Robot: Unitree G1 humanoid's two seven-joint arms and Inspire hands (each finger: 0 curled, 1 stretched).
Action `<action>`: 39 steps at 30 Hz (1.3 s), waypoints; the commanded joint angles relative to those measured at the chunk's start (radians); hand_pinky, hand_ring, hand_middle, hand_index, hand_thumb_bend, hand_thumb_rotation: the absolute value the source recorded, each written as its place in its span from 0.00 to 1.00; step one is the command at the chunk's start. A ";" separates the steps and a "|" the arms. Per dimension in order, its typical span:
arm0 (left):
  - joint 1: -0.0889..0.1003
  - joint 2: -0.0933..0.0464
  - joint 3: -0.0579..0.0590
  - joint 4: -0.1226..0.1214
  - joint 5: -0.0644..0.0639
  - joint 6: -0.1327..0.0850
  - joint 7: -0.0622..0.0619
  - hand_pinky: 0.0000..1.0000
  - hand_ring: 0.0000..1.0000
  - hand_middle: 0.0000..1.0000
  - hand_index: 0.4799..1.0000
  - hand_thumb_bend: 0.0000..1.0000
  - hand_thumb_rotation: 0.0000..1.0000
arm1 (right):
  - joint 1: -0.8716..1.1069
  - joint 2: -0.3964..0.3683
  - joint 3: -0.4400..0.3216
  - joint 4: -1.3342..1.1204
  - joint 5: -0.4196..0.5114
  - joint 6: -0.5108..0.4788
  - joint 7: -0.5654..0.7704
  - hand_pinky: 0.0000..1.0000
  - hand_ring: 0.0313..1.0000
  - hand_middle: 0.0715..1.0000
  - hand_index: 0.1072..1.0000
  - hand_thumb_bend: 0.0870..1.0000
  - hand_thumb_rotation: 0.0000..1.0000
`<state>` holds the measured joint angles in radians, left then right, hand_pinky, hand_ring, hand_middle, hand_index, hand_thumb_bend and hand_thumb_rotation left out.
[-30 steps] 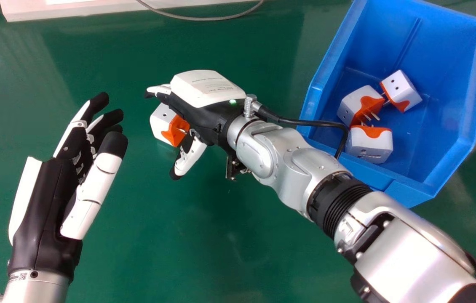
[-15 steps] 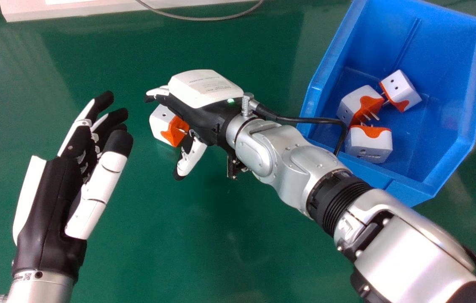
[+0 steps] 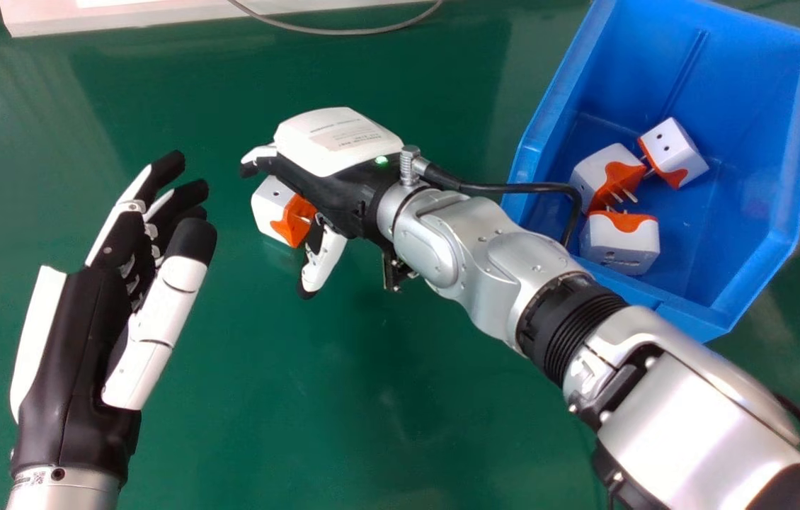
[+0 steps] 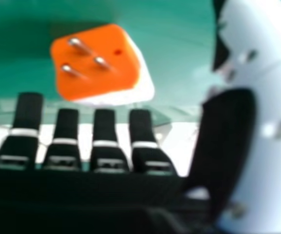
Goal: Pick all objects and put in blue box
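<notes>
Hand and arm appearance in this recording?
Both the left hand and the right hand are black and white, with black fingertips. The right has a white back panel bearing small print, a green light and a black cable at its silver, rounded forearm, which has a black ribbed ring.

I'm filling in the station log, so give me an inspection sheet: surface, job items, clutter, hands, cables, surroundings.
Surface: green tabletop, glossy, with reflections.
Job items: one white-and-orange plug adapter on the tabletop, prongs toward the right hand; three more adapters inside the blue box.
Clutter: nothing seen.
Hands: both open; right over the tabletop adapter, contact unclear; left hand at the head view's left.
Cables: black cable from the right wrist, passing over the box's edge; grey cable at the far side.
Surroundings: white object along the far side.
</notes>
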<state>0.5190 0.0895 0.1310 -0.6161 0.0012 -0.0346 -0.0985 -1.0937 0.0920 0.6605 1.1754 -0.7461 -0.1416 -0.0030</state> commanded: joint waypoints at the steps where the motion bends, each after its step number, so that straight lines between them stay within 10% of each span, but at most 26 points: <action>1: 0.013 -0.018 -0.008 -0.025 0.006 -0.040 0.019 0.81 0.86 0.86 0.79 0.72 0.86 | -0.042 0.004 -0.002 -0.011 0.001 -0.011 0.005 0.70 0.85 0.84 0.79 0.67 0.13; 32: 0.073 -0.037 -0.016 -0.086 -0.033 -0.018 0.017 0.81 0.85 0.85 0.75 0.70 0.85 | -0.043 0.007 -0.044 0.000 0.032 -0.005 0.040 0.65 0.80 0.79 0.72 0.60 0.01; 39: 0.082 -0.030 -0.009 -0.100 -0.068 -0.005 0.003 0.81 0.85 0.85 0.76 0.72 0.83 | -0.050 -0.001 -0.020 -0.004 0.008 -0.003 0.036 0.58 0.77 0.78 0.71 0.56 0.00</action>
<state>0.5955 0.0556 0.1158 -0.6817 -0.0457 -0.0384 -0.0899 -1.0967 0.0919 0.6363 1.1789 -0.7297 -0.1408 0.0352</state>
